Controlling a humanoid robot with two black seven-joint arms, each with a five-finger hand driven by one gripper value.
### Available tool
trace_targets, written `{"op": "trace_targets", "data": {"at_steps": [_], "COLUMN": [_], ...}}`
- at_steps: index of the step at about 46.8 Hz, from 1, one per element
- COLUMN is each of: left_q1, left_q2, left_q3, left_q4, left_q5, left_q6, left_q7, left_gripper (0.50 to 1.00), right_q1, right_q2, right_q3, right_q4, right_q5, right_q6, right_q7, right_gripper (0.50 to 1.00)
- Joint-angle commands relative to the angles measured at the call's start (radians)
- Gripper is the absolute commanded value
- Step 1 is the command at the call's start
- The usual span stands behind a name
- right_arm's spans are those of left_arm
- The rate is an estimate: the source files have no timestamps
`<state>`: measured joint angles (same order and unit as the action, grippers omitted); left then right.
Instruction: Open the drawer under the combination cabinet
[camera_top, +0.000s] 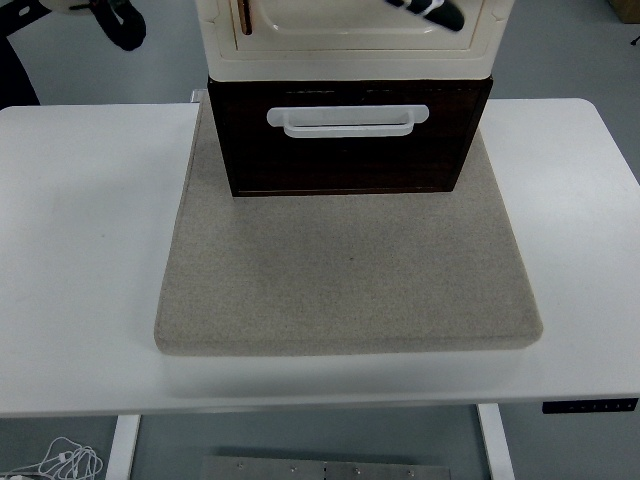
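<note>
The cream combination cabinet (350, 45) stands at the back of a grey mat (350, 270). Under it is the dark brown drawer (345, 160), closed, with a white bar handle (348, 120) on its front. A black and white arm part (115, 20) shows at the top left edge, well left of the cabinet. A black and white hand part (432, 10) shows at the top edge in front of the cabinet's upper door. Both are high above the drawer and touch nothing I can see. Most of the hand and arm is cut off by the frame.
The mat lies in the middle of the white table (80, 250). A control panel (590, 405) sits on the table's front edge at the right. A dark shape (12, 70) is at the far left edge behind the table.
</note>
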<state>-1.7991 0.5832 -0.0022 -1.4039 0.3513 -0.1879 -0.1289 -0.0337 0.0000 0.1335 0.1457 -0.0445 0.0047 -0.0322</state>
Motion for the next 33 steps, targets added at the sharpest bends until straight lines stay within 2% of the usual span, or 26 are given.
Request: {"op": "trace_targets", "data": {"at_steps": [1,5,7,12,19,24,33], "left_q1": [0.001,0.000,0.000,-0.002,-0.013,-0.014,-0.025], "left_q2": [0.000,0.001,0.001,0.003,0.003,0.001,-0.005], "left_q3": [0.065,0.106,0.117,0.119,0.105,0.107,0.107], "left_q4": [-0.015,-0.023,-0.024,-0.033,-0.033,-0.033,-0.020], "left_q5": [0.035,0.066,0.083,0.112,0.107,0.107,0.109], "left_q6": [-0.002,-0.008,-0.011,-0.030,-0.136,-0.182,-0.186], "left_q7": [0.008,0.046,0.084,0.216,0.389,0.440,0.503], "left_gripper": [1.000,1.000,1.000,1.000,1.000,1.000,1.000], "right_q1": [0.000,0.000,0.000,0.000,0.000,0.000,0.000], "right_q2": [0.000,0.000,0.000,0.000,0.000,0.000,0.000], "right_q3": [0.000,0.000,0.000,0.000,0.000,0.000,0.000], "right_q4": [0.000,0.000,0.000,0.000,0.000,0.000,0.000], "right_q5": [0.000,0.000,0.000,0.000,0.000,0.000,0.000], "right_q6": [0.000,0.000,0.000,0.000,0.000,0.000,0.000], "right_q7": [0.000,0.000,0.000,0.000,0.000,0.000,0.000], "right_gripper": [0.926,0.926,0.926,0.926,0.926,0.926,0.926]}}
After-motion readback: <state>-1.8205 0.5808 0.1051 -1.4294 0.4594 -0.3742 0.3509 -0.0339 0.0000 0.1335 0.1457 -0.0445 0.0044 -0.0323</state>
